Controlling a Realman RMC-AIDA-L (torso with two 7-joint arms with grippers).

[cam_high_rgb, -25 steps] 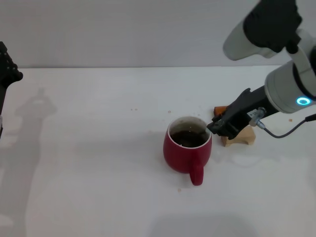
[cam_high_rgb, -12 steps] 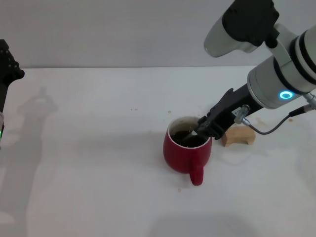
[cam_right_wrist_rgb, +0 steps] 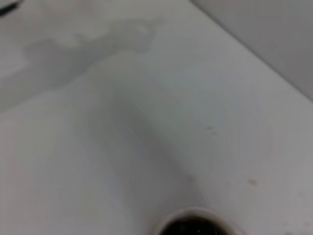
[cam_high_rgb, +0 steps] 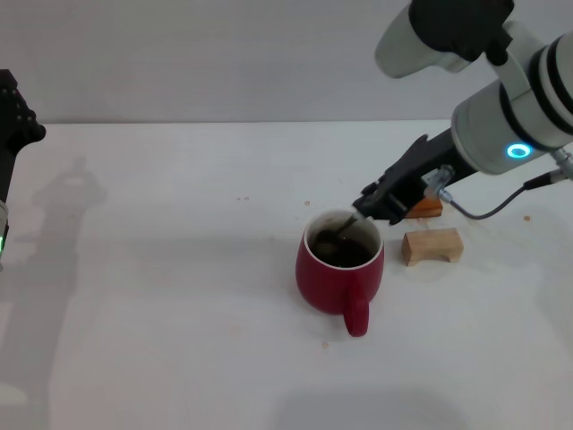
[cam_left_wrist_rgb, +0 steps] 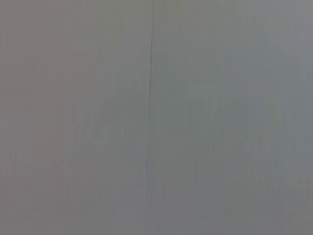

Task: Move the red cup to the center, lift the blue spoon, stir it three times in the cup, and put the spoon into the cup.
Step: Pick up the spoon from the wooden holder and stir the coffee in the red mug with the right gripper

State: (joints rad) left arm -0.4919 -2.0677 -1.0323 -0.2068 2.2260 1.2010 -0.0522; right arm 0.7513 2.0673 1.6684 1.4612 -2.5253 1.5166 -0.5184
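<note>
The red cup (cam_high_rgb: 338,269) stands mid-table with its handle toward the near edge and dark liquid inside. Its white rim (cam_right_wrist_rgb: 191,221) shows at the edge of the right wrist view. My right gripper (cam_high_rgb: 376,204) hovers just above the cup's far right rim, shut on the blue spoon. Only the spoon's grey metal end (cam_high_rgb: 341,230) shows, slanting down into the liquid; the handle is hidden in the fingers. My left arm (cam_high_rgb: 12,125) is parked at the far left edge.
A tan wooden block (cam_high_rgb: 431,246) lies right of the cup. An orange-brown block (cam_high_rgb: 426,208) sits just behind it, partly under my right arm. A cable loops from the right wrist. The left wrist view shows only grey wall.
My right gripper moved from the cup's right rim up and back toward its far side, sweeping the spoon through the liquid. The orange-brown block came into view again.
</note>
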